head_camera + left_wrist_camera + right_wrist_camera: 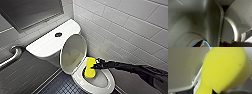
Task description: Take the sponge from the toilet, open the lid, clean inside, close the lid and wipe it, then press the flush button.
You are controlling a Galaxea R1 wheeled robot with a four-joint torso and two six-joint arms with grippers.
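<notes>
White wall tiles (pixel 125 22) back the toilet (pixel 43 46), lid (pixel 72 52) raised at mid-frame, where the right gripper (pixel 96 65), jaws clamped on the sponge (pixel 90 68), holds it over the bowl (pixel 101 80) at lower centre: cleaning inside seems in hand, needing firm contact with the ceramic.

One sponge (pixel 90 67), one toilet (pixel 47 45), one grab bar (pixel 12 56).

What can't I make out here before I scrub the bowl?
- Head view: whether the sponge touches the bowl; the sponge itself hides the contact.
- Head view: the bowl's front rim, cut by the bottom edge.
- Left wrist view: dim curved surfaces, too murky to name.
- Right wrist view: the sponge blocks most of the bowl.
</notes>
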